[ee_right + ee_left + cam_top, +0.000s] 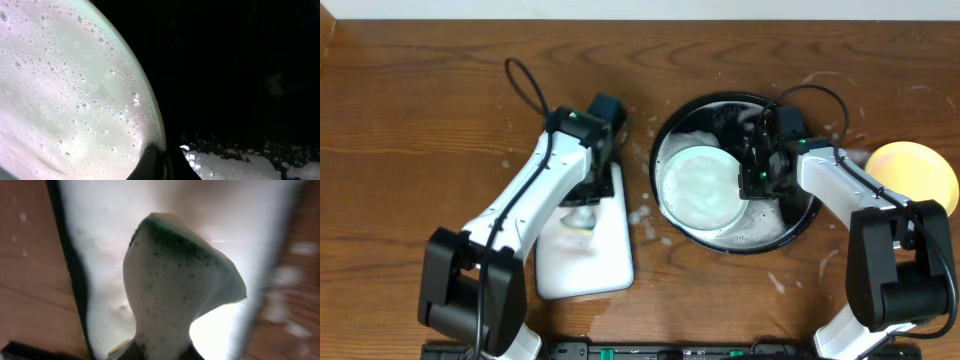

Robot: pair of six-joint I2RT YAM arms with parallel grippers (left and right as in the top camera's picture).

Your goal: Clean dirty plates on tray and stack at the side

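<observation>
A pale mint-green plate (700,188), covered in foam, is held tilted inside the black round tray (802,226). My right gripper (752,182) is shut on the plate's right rim; in the right wrist view the foamy plate (70,95) fills the left side and a finger clamps its edge (152,160). A yellow plate (912,172) lies on the table at the far right. My left gripper (582,205) is shut on a foamy sponge (175,285) with a green scouring side, over the white rectangular dish (590,265). A second mint plate is not visible.
Soapy foam lies in the tray bottom (240,165) and in splashes on the wooden table (642,218) between dish and tray. Black cables loop behind both arms.
</observation>
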